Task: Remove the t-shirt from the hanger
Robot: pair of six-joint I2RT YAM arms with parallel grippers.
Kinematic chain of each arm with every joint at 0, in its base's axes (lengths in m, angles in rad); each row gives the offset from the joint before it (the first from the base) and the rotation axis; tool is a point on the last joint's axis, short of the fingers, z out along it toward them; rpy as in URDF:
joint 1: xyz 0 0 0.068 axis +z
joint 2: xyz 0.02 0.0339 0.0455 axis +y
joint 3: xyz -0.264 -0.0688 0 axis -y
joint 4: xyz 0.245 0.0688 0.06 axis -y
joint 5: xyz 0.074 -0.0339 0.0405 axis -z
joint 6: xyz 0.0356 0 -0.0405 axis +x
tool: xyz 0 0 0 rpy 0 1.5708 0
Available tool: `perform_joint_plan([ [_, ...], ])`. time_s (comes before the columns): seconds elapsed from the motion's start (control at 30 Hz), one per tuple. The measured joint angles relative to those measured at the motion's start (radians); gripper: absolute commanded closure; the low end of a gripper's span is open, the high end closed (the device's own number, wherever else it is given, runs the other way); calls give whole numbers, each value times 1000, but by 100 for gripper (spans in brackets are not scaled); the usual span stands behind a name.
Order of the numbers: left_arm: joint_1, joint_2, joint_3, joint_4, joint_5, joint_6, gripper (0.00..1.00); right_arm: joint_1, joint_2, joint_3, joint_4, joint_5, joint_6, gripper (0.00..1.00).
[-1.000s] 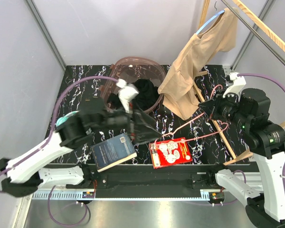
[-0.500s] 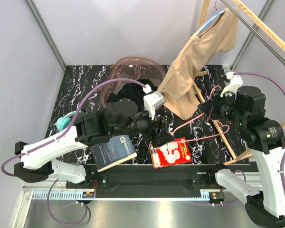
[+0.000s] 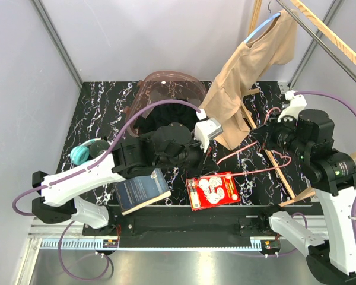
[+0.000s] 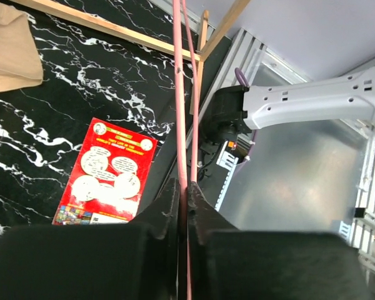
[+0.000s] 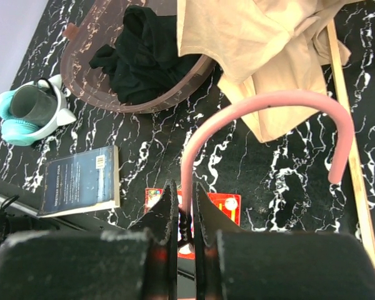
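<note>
Two clenched grips: left hand (image 4: 184, 187) and right hand (image 5: 183, 190) pinch the pink hanger (image 5: 269, 99).

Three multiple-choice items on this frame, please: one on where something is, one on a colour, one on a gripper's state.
1. Where does the black garment lie?
A) in the basket
B) on the book
C) over the wooden rail

2. What colour is the hanger held by the right gripper?
A) blue
B) pink
C) white

3. How is the left gripper?
A) open above the red card
B) shut on the beige shirt
C) shut on the pink hanger

Answers:
1 A: in the right wrist view the dark cloth sits inside the basket's rim.
2 B: a pink hook rises from between its fingers.
3 C: the left wrist view shows its fingers closed on the pink wire.
</note>
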Motion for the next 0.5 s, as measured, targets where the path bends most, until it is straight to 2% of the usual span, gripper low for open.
perform_joint_plan([
  [0.07, -2, 4, 1, 0, 0, 2, 100, 0, -1, 0, 0, 5, -2, 73],
  [0.1, -2, 4, 1, 0, -3, 2, 100, 0, -3, 0, 0, 5, -1, 55],
  [0.17, -2, 4, 2, -3, -11, 1, 100, 0, -8, 0, 0, 13, -1, 35],
  [0.2, -1, 4, 3, -7, -19, -2, 100, 0, -10, 0, 0, 18, 8, 21],
  [0.33, -1, 4, 5, -9, -72, -16, 100, 0, -26, 0, 3, 48, 38, 5],
  [0.5, 0, 0, 3, 4, -138, -42, 100, 0, -63, 1, 4, 56, 103, 1],
])
